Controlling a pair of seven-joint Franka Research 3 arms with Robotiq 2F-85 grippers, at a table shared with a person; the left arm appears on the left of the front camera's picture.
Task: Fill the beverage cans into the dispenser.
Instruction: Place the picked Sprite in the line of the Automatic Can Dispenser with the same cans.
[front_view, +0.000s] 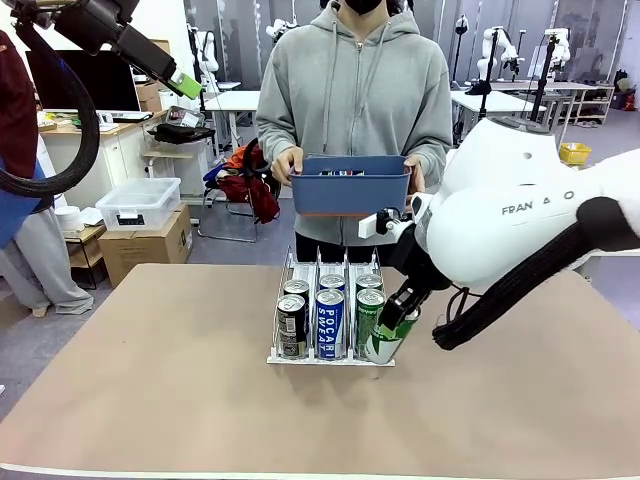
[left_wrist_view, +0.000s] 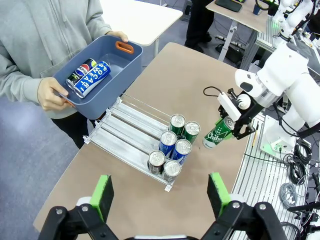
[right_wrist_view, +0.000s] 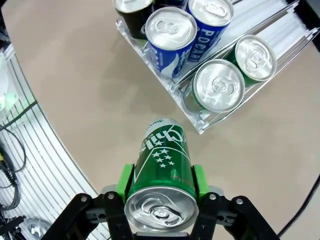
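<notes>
Below the right claw (right_wrist_view: 160, 185), tan tabletop (front_view: 150, 380); just to its left, clear acrylic three-lane dispenser (front_view: 318, 265) fronted by six slim metal cans (front_view: 330, 320); beyond, blue rectangular plastic bin (front_view: 350, 190) held by a person (front_view: 350, 90). Clamped between that claw's green pads (right_wrist_view: 125, 179), tilted green metal can (right_wrist_view: 162, 155), beside the dispenser's front corner. Left claw (left_wrist_view: 160, 195) overhead, jaws spread wide.

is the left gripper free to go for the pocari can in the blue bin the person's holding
Probably yes: the left gripper is open and empty, the blue bin is open-topped, and the Pocari can lies uncovered inside.
</notes>
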